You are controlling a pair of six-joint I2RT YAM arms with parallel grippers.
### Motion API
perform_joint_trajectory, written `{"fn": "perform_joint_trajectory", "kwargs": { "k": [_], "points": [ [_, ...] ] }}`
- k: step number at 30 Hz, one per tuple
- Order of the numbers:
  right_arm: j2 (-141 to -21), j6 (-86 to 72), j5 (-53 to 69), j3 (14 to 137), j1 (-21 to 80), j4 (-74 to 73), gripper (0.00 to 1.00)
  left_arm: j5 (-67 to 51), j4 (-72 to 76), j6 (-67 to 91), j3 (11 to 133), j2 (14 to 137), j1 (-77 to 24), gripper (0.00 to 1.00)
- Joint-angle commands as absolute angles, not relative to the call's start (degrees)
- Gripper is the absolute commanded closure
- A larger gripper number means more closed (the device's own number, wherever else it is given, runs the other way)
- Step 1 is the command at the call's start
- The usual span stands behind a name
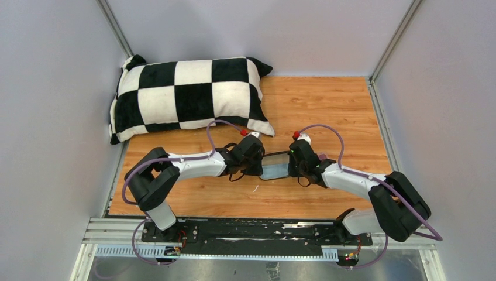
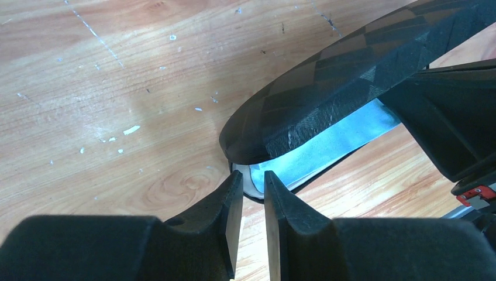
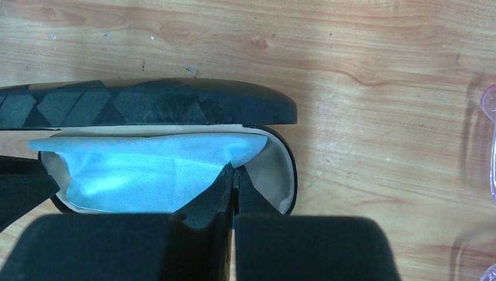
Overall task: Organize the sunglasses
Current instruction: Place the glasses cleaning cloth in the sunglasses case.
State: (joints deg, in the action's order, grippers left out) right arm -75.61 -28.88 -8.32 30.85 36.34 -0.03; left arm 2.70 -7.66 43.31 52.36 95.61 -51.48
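Observation:
The black oblong case lies open on the wooden table between my two grippers, its lid raised over the beige lining. A light blue cloth lies inside it and also shows in the left wrist view. My left gripper is at the case's left end, its jaws a narrow gap apart around the end rim. My right gripper is shut at the right end, with the cloth's corner at its fingertips. Only a pink edge of the sunglasses shows, on the table right of the case.
A black-and-white checkered pillow lies at the back left of the table. Grey walls stand on three sides. The arms' mounting rail runs along the near edge. Purple cables loop over both arms.

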Motion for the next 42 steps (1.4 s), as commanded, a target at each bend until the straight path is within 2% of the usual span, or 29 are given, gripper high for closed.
{"fn": "perform_joint_trajectory", "kwargs": {
  "k": [1, 11, 19, 23, 28, 32, 42],
  "points": [
    [-77.0, -29.3, -10.3, 29.4, 36.1, -1.8, 1.00, 7.2, -10.2, 43.1, 50.2, 94.1, -51.6, 0.72],
    [-76.9, -29.5, -10.2, 29.3, 36.2, -1.7, 1.00, 11.4, -6.7, 48.4, 45.3, 89.5, -51.7, 0.75],
    [-76.6, -29.5, -10.1, 29.4, 36.3, -1.8, 1.00, 8.1, 1.9, 51.9, 40.7, 87.6, -52.0, 0.74],
    [-76.3, -29.7, -9.7, 29.5, 36.5, -2.2, 1.00, 13.6, 2.6, 54.2, 39.4, 84.5, -54.6, 0.74],
    [-75.6, -29.8, -9.8, 29.3, 36.5, -2.3, 1.00, 17.2, 3.5, 56.3, 38.4, 82.2, -56.1, 0.71],
    [-75.3, -29.8, -9.4, 29.5, 36.5, -2.6, 1.00, 18.8, 3.8, 56.3, 39.1, 82.9, -56.1, 0.62],
    [-74.4, -29.9, -9.4, 29.1, 36.5, -2.8, 1.00, 17.3, 4.9, 56.8, 41.2, 88.9, -56.1, 0.63]
  ]
}}
